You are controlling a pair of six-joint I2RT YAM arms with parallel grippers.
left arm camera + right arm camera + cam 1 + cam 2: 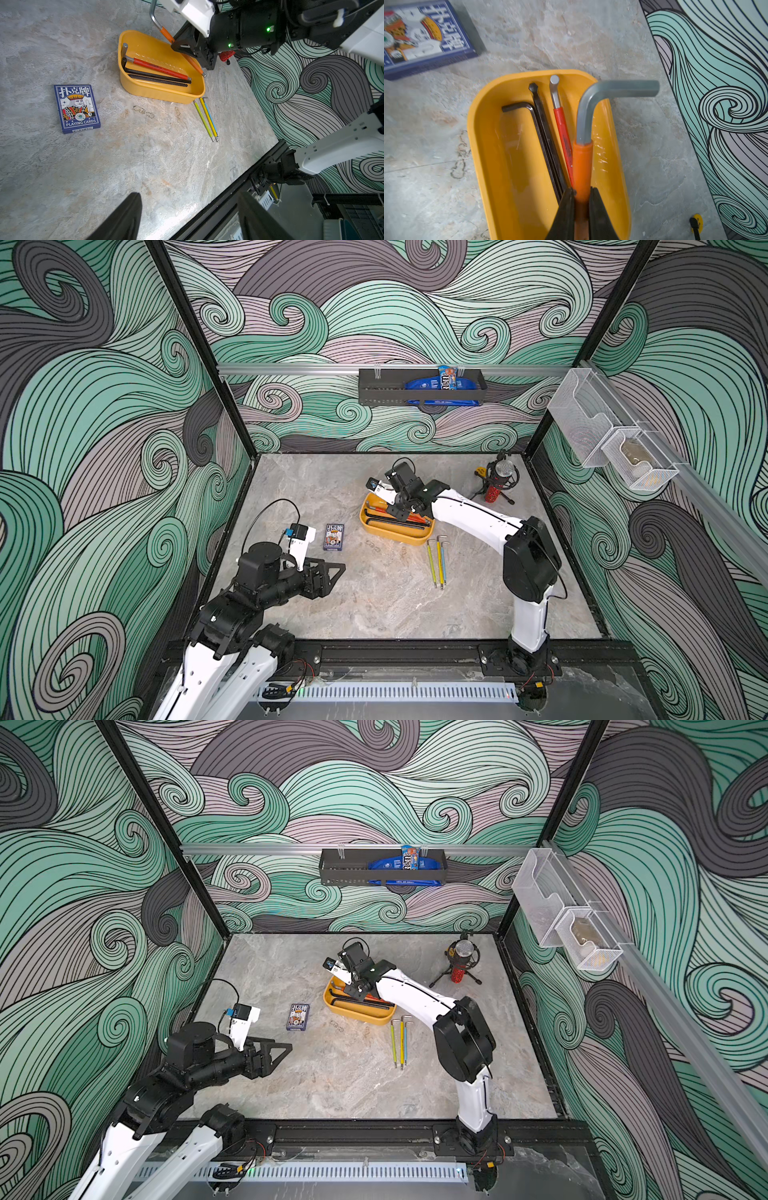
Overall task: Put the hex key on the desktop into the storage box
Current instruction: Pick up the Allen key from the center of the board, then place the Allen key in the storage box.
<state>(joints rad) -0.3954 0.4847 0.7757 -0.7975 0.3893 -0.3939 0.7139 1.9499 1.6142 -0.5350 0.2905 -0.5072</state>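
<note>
— That grey marbled desktop (374,605), with green swirl walls round it: what lies there?

— My yellow storage box (158,94) sits toward the back, about the middle. Near it, on my left side, a pack of playing cards (76,108) lies flat, face up. A microphone (496,483) on a small tripod stands in the far right corner, apart from the box.

— And your hands?

— My right gripper (582,190) is pinched narrow on the orange-sleeved hex key (582,158), gripping it by the sleeve. I hold it over the box, along one long wall, tilted so the bent end is raised. That grey bent end reaches beyond the box's rim. Whether the straight tip touches the box I cannot tell. My left gripper (188,194) stands wide with nothing between its fingers. It hovers over the near left part of the desktop, well apart from the box.

— What is inside the box?

— A red-sleeved hex key (160,69) and two black hex keys (158,76) lie lengthwise on its floor, side by side.

— Anything left outside?

— Thin hex keys (208,118) with yellow-green, yellow and blue sleeves lie close together on the desktop. Their bent ends are just beside the box's near right corner. Two or three of them, I cannot tell.
</note>
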